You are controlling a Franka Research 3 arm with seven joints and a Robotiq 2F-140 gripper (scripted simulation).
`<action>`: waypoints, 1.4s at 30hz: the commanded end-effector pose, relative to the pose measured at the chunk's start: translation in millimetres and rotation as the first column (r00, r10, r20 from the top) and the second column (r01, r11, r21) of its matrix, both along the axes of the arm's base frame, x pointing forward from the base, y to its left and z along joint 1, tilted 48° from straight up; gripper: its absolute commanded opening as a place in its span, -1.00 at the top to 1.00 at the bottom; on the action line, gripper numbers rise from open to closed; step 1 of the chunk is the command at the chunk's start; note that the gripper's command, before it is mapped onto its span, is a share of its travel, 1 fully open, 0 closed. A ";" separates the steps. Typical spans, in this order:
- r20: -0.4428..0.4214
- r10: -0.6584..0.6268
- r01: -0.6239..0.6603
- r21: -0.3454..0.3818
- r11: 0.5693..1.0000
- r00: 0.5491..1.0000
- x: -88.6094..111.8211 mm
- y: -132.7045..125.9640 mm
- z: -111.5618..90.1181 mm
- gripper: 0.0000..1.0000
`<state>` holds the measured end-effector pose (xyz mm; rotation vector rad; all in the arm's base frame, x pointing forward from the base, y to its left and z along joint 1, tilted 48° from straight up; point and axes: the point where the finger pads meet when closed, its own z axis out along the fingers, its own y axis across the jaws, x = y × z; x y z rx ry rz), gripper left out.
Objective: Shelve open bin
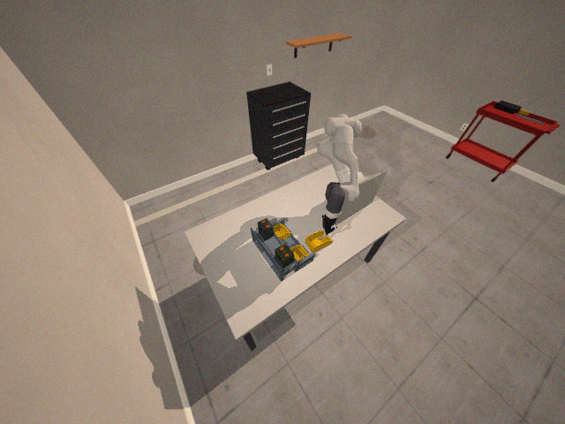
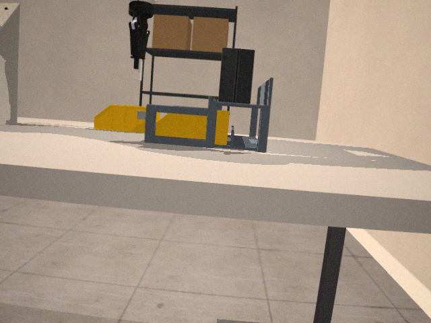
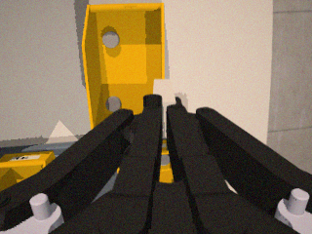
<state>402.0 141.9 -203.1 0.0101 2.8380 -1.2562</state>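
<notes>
Pressed together and holding nothing, the jaws of the gripper (image 3: 163, 100) point down, hanging well above the table (image 1: 365, 228), as the exterior view shows. Below them the yellow bin (image 3: 127, 58) stands on the table, apart from the gripper, with two round parts (image 3: 111, 39) lying on its floor. In the top view this bin (image 1: 319, 240) is just beside the front of the small grey shelf (image 1: 260, 244), opposite the gap between the two other yellow bins (image 1: 281, 231) that sit in the shelf's row. Two dark boxes (image 1: 283, 256) stand on the upper board of the shelf, behind those bins. In the exterior view the grey front frame (image 2: 150, 121) of the shelf partly covers the bins. A grey upright panel (image 1: 372, 189) stands on the table near the arm (image 1: 340, 146). Farther away, on the floor, there are a black drawer cabinet (image 1: 279, 123), a red cart (image 1: 483, 155) and an orange wall board (image 1: 318, 40); the exterior view also shows a dark rack (image 2: 194, 54) with two cardboard boxes (image 2: 189, 33).
</notes>
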 end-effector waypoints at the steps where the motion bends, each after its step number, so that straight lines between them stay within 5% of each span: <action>1: 0.008 -0.002 0.002 0.004 1.000 1.000 1.9 1.4 -0.1 1.00; 14: 0.008 -0.002 0.002 0.004 1.000 1.000 1.9 1.4 -0.1 1.00; 15: 0.008 -0.002 0.002 0.004 1.000 1.000 1.9 1.4 -0.1 0.69; 42: 0.008 -0.002 0.002 0.004 1.000 1.000 1.9 1.4 -0.1 0.69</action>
